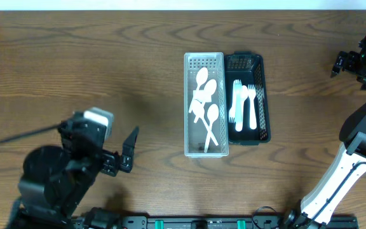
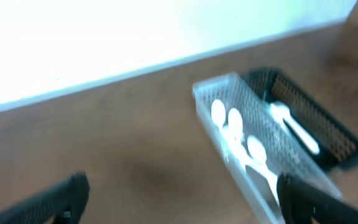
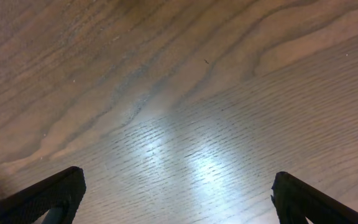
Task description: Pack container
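White tray [image 1: 204,60] of spoons [image 1: 203,95] and black basket [image 1: 261,70] of forks [image 1: 244,105] touch, mid-tabletop [image 1: 75,57]. Left hand [image 1: 131,149] and right hand [image 1: 339,63] both spread, empty, well apart from them. No loose cutlery: packing looks done; next move likely retreat.

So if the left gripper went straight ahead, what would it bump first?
Probably the clear tray holding white spoons, ahead and a bit right of the left gripper. The view is blurry, so it might miss it.

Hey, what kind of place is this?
Likely a robotics test bench, not a kitchen: a wooden table, a left arm and right arm, and a clear tray of spoons beside a black basket of forks.
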`<state>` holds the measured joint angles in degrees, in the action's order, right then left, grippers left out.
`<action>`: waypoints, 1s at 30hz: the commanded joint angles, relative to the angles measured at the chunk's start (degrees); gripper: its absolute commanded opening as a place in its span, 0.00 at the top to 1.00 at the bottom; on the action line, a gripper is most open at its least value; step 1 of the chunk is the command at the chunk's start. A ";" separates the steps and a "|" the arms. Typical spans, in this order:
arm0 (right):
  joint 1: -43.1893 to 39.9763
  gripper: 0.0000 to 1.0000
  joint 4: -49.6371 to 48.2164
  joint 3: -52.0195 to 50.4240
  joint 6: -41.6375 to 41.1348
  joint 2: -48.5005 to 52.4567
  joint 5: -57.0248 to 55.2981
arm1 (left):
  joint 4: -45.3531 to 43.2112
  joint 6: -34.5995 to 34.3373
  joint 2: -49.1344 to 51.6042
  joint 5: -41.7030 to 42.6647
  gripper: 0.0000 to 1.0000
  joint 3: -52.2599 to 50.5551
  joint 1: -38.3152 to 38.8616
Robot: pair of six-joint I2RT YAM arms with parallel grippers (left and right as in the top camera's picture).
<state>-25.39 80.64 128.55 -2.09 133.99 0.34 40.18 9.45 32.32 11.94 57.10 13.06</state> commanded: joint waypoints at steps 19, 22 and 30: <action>-0.11 0.01 -0.11 -0.02 0.22 -0.48 -0.09 | -29.66 6.62 -27.85 3.82 0.02 -41.29 -15.76; -0.11 0.01 -0.11 -0.02 0.22 -0.48 -0.09 | -30.56 6.62 -29.70 2.71 0.02 -42.91 -16.00; -0.11 0.01 -0.11 -0.02 0.22 -0.48 -0.11 | -34.01 6.05 -32.20 0.42 0.02 -47.65 -16.31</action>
<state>-25.39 80.66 128.55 -2.09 133.99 0.38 7.49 15.29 0.69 13.72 10.68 -2.61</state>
